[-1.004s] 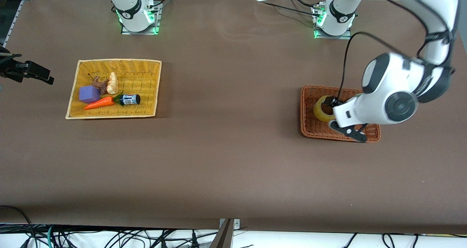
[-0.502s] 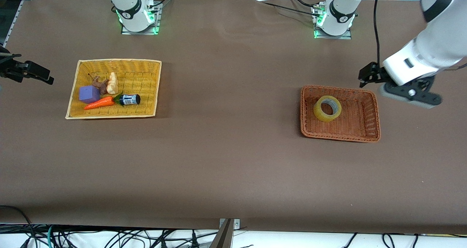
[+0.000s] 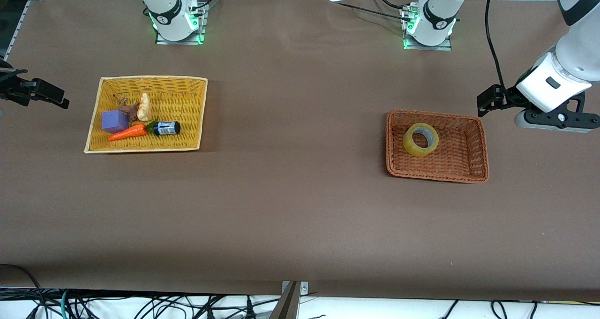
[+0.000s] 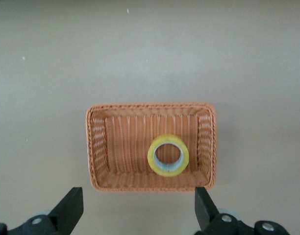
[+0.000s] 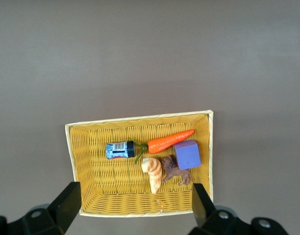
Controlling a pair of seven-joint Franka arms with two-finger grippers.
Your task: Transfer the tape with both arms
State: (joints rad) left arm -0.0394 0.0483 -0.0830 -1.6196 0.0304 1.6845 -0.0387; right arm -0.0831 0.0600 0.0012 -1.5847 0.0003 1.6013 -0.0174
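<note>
The tape (image 3: 420, 140), a yellowish ring with a grey core, lies flat in the brown wicker basket (image 3: 483, 145) toward the left arm's end of the table. It also shows in the left wrist view (image 4: 168, 155) inside the basket (image 4: 91, 147). My left gripper (image 3: 555, 121) is raised over the bare table beside the basket, open and empty (image 4: 137, 200). My right gripper (image 3: 42, 94) waits over the table's edge at the right arm's end, beside the yellow basket (image 3: 147, 78), open and empty (image 5: 135, 196).
The yellow basket (image 5: 140, 117) holds a purple cube (image 3: 114, 121), an orange carrot (image 3: 127, 132), a small dark bottle (image 3: 166, 128), a brown toy animal (image 3: 127, 109) and a pale bread piece (image 3: 145, 107). Brown table stretches between the two baskets.
My left gripper rose from the brown basket by the tape and moved off toward the left arm's end of the table. The tape stays in the basket. The right arm has not moved.
</note>
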